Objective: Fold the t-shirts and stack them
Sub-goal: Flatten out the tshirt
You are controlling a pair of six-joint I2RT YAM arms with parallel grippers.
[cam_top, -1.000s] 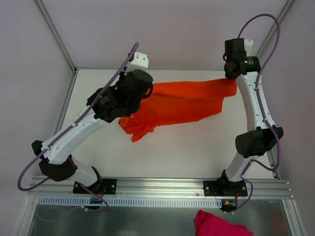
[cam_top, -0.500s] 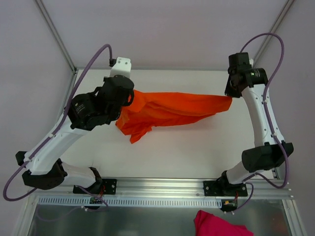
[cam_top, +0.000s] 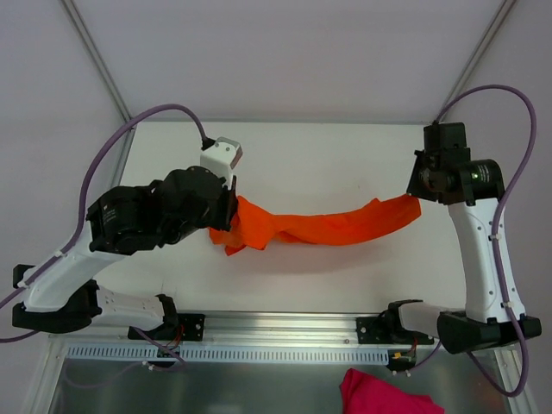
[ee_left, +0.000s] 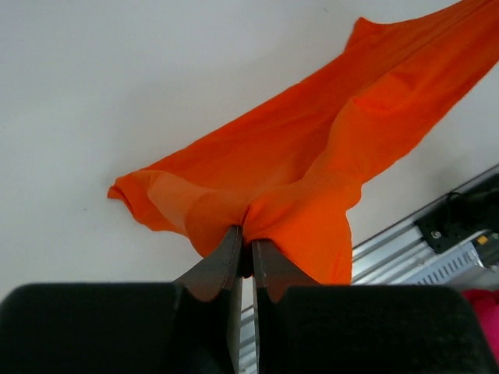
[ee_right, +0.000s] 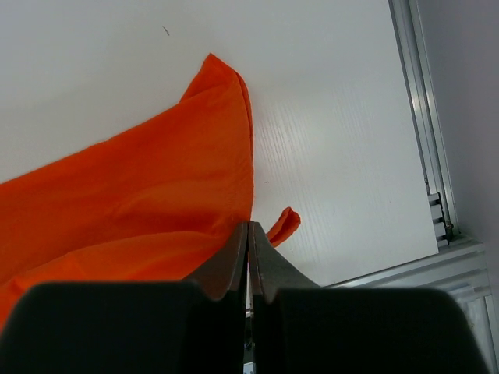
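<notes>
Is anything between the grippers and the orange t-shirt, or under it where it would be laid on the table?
Nothing visible. The left gripper and right gripper each pinch an end of the t-shirt, and no object shows on the table beneath it.

The white table [cam_top: 345, 155] is matte, with metal edging along its 9 o'clock side. At its 6 o'clock edge an aluminium rail [cam_top: 285, 323] carries the left arm's base [cam_top: 164, 328] and the right arm's base [cam_top: 392, 329]. The orange t-shirt [cam_top: 328, 226] spans the middle (whether its sag touches the top is unclear).
</notes>
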